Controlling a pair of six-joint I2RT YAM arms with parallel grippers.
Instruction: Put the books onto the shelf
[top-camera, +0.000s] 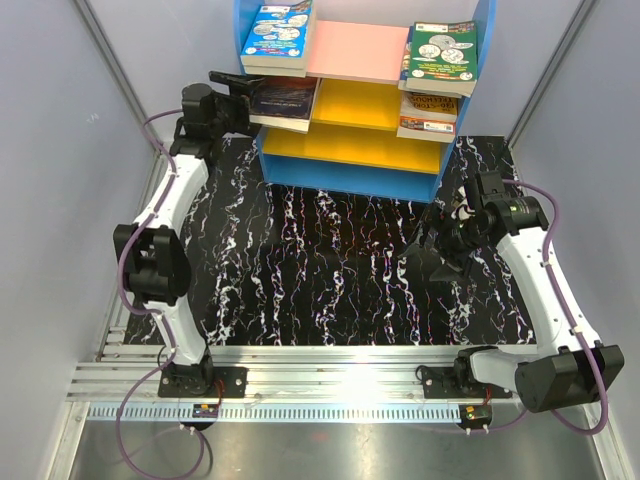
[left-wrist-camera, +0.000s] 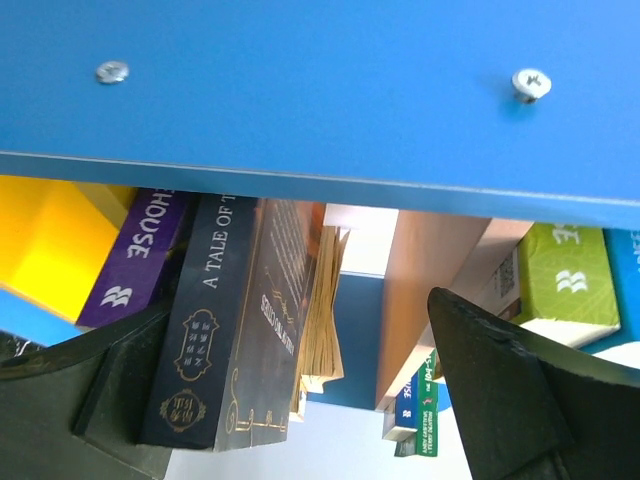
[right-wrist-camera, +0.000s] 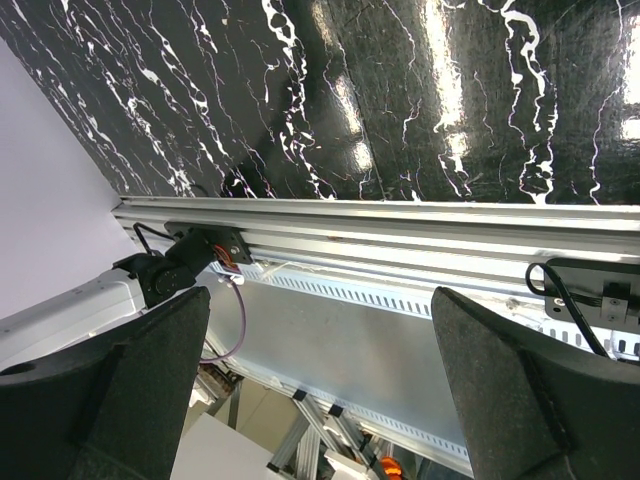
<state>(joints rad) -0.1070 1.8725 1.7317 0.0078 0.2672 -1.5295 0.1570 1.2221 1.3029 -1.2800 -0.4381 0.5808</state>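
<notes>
Top external, left gripper (top-camera: 248, 87) outstretched at shelf (top-camera: 350, 178), parted, right gripper (right-wrist-camera: 320, 300) low, parted

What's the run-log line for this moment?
left claw: open, fingers either side of dark book | dark book: on shelf, middle level, left end | right claw: open, empty, above table

Shelf (top-camera: 350, 178) blue sides, pink top, yellow boards; table (top-camera: 340, 280) black marble, white veins

light: bright overhead | glare: streaks on glossy table (right-wrist-camera: 440, 100) | blur: wrist foregrounds soft
</notes>
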